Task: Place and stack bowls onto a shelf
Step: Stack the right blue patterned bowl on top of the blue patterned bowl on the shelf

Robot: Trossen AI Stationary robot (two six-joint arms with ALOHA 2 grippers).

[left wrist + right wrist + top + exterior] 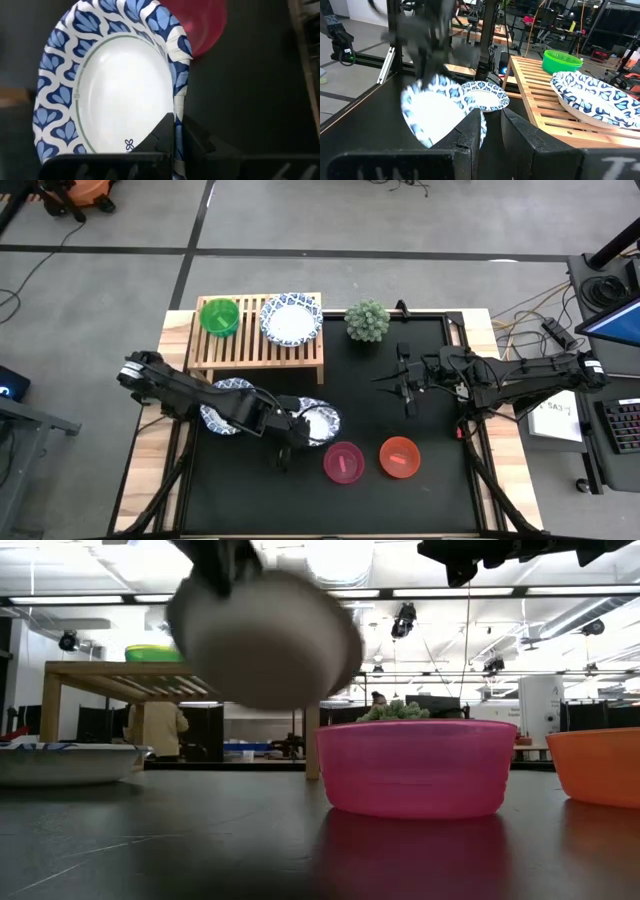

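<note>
My left gripper [303,426] is near the middle of the mat, shut on a white bowl with a blue patterned rim [320,420], which the low view shows raised and blurred [265,635]. A second patterned bowl [212,418] rests on its base on the mat under the left arm. The light-wood shelf [255,345] stands at the far left and carries a green bowl [219,316] and another patterned bowl [291,318]. A pink bowl [343,462] and an orange bowl [399,457] sit on the near part of the mat. My right gripper [405,395] hovers right of centre, narrowly open and holding nothing. My left gripper pinches the patterned bowl's rim [176,107] on the side nearest the arm, one finger inside the bowl and one outside. The fingers come from the table's left, slanting down. The bowl is lifted clear of the mat and tilted, with its hollow turned toward the right arm [432,112].
A small potted plant [367,320] stands at the mat's far edge, right of the shelf. The pink bowl [415,765] is just near-right of the held bowl. Bare black mat [440,480] lies on the near right, and people stand in the room beyond the table.
</note>
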